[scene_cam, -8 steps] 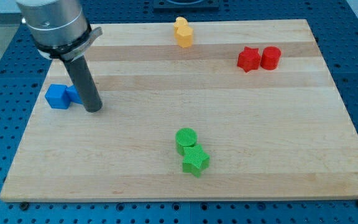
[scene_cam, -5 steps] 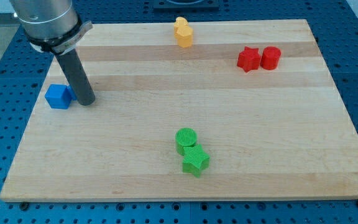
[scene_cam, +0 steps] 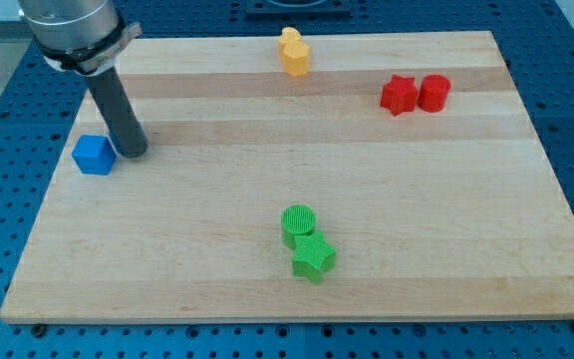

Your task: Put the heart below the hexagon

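Observation:
Two yellow blocks touch near the view's top edge: a smaller one (scene_cam: 288, 38) above and a larger one (scene_cam: 295, 59) below it. I cannot tell which is the heart and which the hexagon. My tip (scene_cam: 134, 153) rests on the board at the view's left, far from the yellow pair. It stands right against the right side of a blue block (scene_cam: 94, 155) that looks like a cube. The rod hides whatever lies just behind it.
A red star (scene_cam: 398, 95) and a red cylinder (scene_cam: 433, 92) sit side by side at the upper right. A green cylinder (scene_cam: 299, 222) touches a green star (scene_cam: 313, 258) at the lower middle. The wooden board (scene_cam: 446, 219) lies on a blue pegboard.
My tip has slid a little to the left and up, closing on the blue block. A second blue piece seen beside the rod earlier is now mostly hidden. No other block moved.

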Controlling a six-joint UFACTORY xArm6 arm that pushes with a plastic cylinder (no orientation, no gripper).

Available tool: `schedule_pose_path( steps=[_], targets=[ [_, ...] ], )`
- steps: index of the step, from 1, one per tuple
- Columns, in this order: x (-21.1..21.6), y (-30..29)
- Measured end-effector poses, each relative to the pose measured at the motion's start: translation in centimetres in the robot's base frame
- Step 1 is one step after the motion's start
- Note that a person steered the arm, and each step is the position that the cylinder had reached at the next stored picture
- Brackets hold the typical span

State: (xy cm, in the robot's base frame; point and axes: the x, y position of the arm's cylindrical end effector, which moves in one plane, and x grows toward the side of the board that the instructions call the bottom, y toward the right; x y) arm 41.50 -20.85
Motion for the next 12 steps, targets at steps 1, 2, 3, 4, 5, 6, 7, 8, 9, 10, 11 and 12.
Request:
schedule_pose_path(
  steps=[1, 2, 3, 4, 5, 6, 7, 8, 9, 10, 11, 12],
  targets=[
    [0.0, 0.0],
    [0.0, 1.6],
    [-0.9, 5.7],
    [-4.1, 8.6],
    [-9.7, 8.7],
    [-15.2, 8.7],
    [-20.0, 9.2],
    [-22.2, 10.9],
    [-22.3, 12.9],
    [-22.3, 16.6],
    [-22.2, 19.6],
    [-22.2, 22.7]
  ],
)
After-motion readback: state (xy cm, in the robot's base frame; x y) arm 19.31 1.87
